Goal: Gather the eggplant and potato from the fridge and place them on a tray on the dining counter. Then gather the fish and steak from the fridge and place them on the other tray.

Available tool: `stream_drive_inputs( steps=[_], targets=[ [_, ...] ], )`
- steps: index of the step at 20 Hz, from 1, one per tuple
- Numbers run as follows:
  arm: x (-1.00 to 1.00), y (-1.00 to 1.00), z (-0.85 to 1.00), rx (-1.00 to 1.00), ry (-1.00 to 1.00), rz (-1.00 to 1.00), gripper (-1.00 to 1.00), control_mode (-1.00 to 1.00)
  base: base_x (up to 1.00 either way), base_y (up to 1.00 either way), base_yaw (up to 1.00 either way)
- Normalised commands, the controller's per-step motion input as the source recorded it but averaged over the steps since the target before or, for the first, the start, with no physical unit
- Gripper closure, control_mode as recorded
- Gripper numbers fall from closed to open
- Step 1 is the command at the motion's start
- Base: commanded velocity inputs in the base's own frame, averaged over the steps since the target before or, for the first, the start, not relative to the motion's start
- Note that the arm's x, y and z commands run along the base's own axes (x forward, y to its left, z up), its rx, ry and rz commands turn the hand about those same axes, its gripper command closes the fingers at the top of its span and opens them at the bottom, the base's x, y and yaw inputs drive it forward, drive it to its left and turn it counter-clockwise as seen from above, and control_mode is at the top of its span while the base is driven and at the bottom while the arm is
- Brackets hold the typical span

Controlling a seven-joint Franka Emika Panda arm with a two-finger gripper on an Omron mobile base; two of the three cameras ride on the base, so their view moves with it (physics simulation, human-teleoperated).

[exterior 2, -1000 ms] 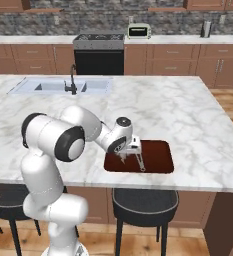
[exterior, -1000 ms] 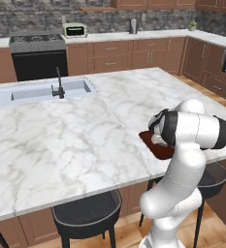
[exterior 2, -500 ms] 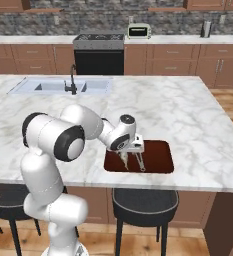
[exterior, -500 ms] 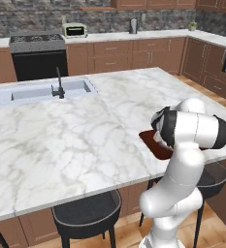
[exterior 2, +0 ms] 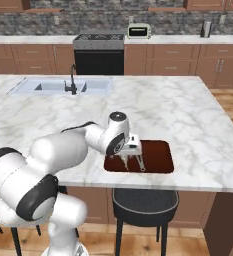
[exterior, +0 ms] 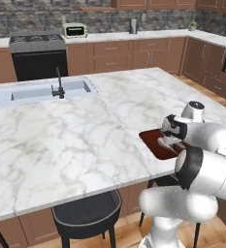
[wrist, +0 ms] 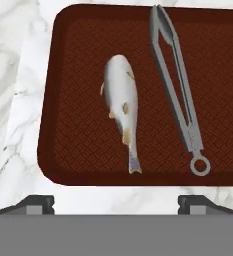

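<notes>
The silvery-grey fish (wrist: 120, 100) lies flat on the dark red-brown tray (wrist: 73, 60), free of any grip. My gripper (wrist: 116, 202) hangs just above it, open, with the fingertips (wrist: 37, 203) spread wide on either side. From the base views the gripper (exterior 2: 132, 162) (exterior: 168, 142) points down over the tray (exterior 2: 158, 155) (exterior: 153, 143), which sits at the near edge of the marble dining counter (exterior 2: 188, 110) (exterior: 85, 140). The eggplant, potato and steak are out of view.
Metal tongs (wrist: 177, 87) lie on the tray beside the fish. A sink (exterior: 37, 90) with a black tap (exterior: 59, 85) is set into the counter's far side. Dark stools (exterior 2: 144, 200) (exterior: 88, 213) stand below the near edge.
The jaws have stayed wide open over the tray, with the fish lying on it. The arm has clearly shifted.
</notes>
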Motion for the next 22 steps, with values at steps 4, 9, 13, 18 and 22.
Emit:
stream_drive_inputs(
  steps=[4, 9, 13, 18, 22],
  targets=[
    [-1.0, 0.56, 0.51, -0.16, -0.09, 0.0, -1.0, -1.0, 0.0, 0.0, 0.0],
    [-1.0, 0.56, 0.39, -0.15, -0.21, 0.0, -1.0, -1.0, 0.0, 0.0, 0.0],
    [-0.75, 0.25, 0.19, -0.07, -0.2, 0.0, -1.0, 1.0, -0.25, 0.0, 0.01],
    [0.0, 0.0, 0.0, 0.0, 0.0, 0.0, -1.0, 1.0, -1.0, -0.03, 0.01],
    [0.0, 0.0, 0.0, 0.0, 0.0, 0.0, -1.0, 1.0, -0.94, -0.75, -0.08]
  ],
)
